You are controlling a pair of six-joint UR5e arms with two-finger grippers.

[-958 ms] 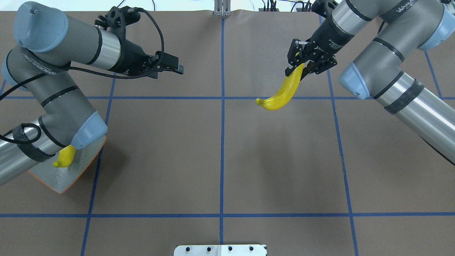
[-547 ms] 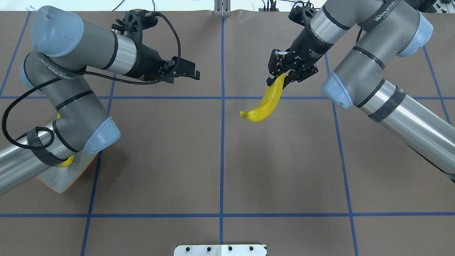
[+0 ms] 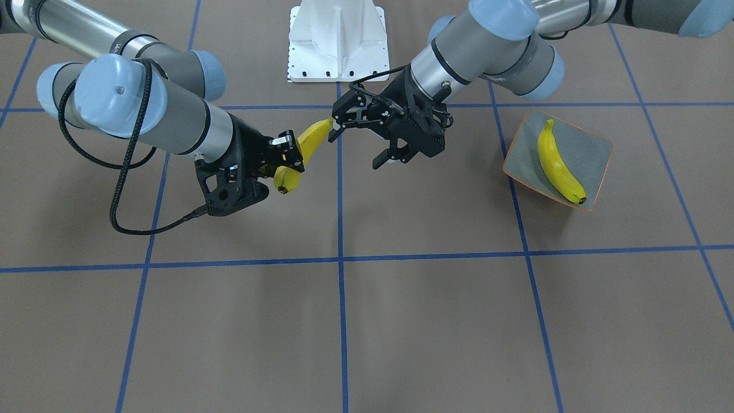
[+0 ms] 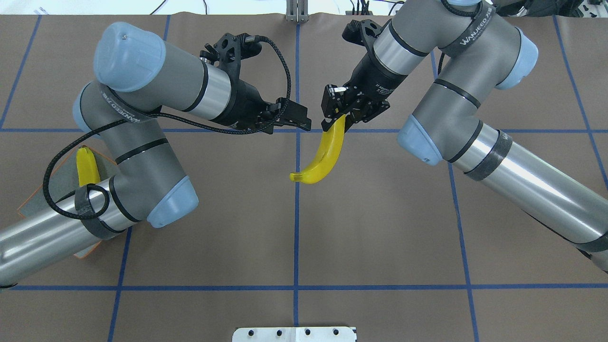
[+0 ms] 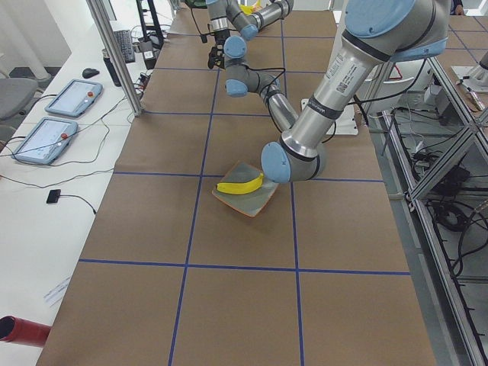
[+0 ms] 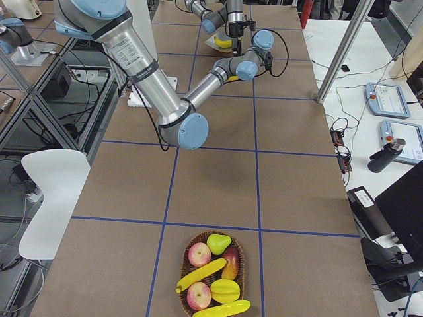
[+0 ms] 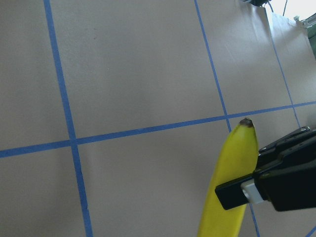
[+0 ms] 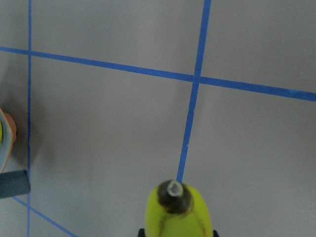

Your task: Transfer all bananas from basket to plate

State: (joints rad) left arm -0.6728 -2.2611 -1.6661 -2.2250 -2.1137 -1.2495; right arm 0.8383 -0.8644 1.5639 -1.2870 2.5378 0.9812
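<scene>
Right gripper (image 4: 336,121) clamps banana (image 4: 325,154) (left gripper (image 4: 304,121) spread).

Right pincer (image 4: 335,124) with its banana (image 4: 327,153) and left pincer (image 4: 304,121), both nearer the centre line (image 4: 296,228), now close together.

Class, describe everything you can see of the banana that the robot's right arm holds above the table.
The banana is bright yellow, smooth, gently curved, with dark tips. It hangs tilted in the air over the middle of the brown table, gripped at one end by the right claw, shut on it. The left claw, open, is close beside it without gripping it.
</scene>
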